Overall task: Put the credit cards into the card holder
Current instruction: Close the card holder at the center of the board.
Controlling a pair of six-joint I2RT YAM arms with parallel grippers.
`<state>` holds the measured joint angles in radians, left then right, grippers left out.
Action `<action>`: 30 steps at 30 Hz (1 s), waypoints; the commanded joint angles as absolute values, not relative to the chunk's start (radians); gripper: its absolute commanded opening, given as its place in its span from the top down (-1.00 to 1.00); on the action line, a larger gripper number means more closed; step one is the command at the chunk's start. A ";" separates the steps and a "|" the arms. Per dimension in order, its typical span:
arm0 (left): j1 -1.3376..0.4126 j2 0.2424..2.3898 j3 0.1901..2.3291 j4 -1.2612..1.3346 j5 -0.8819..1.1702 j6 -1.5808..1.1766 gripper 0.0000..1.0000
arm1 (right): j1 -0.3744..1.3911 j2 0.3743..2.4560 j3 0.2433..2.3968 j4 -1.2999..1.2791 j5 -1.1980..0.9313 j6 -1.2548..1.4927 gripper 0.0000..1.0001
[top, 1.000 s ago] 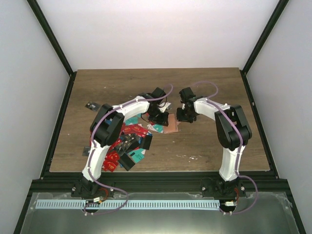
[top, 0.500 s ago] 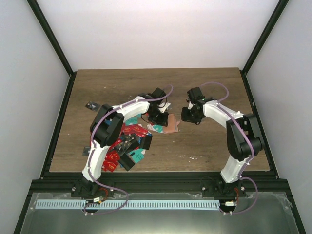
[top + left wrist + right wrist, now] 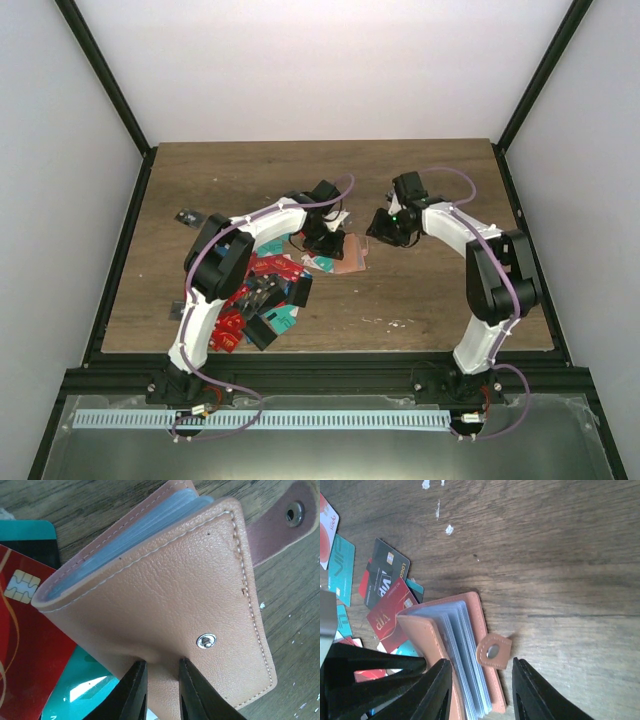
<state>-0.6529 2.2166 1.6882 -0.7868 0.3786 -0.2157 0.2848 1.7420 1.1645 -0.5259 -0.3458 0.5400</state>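
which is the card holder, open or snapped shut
Open: the card holder has its snap tab unfastened, and the left gripper presses on the outside of one cover.

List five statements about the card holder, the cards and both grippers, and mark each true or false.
1. The left gripper presses on the front cover of the card holder. True.
2. The holder's strap is snapped shut. False: it hangs loose and unfastened, and the holder gapes open.
3. The right gripper clamps a red card. False: its jaws stand apart over the holder's strap side and hold no card.
4. Clear sleeves show between the holder's covers. True.
5. No credit cards lie outside the holder. False: red, teal and black ones lie loose on the table beside it.
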 commanded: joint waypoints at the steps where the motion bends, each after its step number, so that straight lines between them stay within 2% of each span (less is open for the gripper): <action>1: -0.650 2.273 1.678 -0.928 0.295 -0.231 0.55 | 0.279 1.800 1.240 -0.537 -0.382 0.529 0.30; 15: -0.646 2.290 1.836 -1.008 0.313 -0.241 0.15 | 0.278 1.848 1.264 -0.559 -0.421 0.475 0.39; 30: -0.617 2.314 1.937 -1.036 0.373 -0.207 0.15 | 0.278 1.854 1.260 -0.566 -0.415 0.453 0.51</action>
